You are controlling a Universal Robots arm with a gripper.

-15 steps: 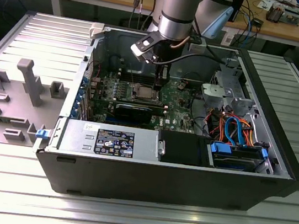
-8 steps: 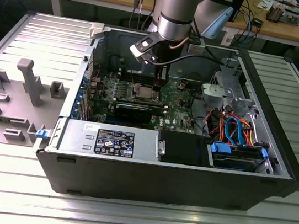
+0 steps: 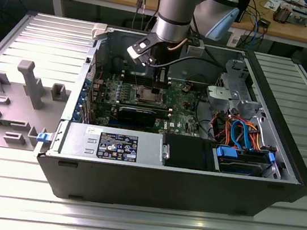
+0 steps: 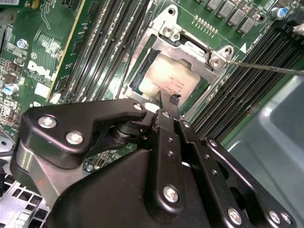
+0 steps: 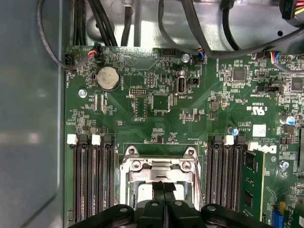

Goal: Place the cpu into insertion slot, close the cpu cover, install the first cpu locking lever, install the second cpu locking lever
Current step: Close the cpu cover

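Second wrist view: cpu [image 4: 171, 78] seated, cpu cover [image 4: 189, 39] looks closed over it; fingers [image 4: 166, 128] clenched, empty, just above; locking lever [image 4: 266, 68] apparently unlatched.

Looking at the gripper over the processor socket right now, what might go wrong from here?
1. The gripper is shut, with its tips right at the cpu. A push down or sideways might scratch or shift the chip.
2. The thin locking lever sticks out over the memory slots, so the gripper's broad links might snag or bend it.
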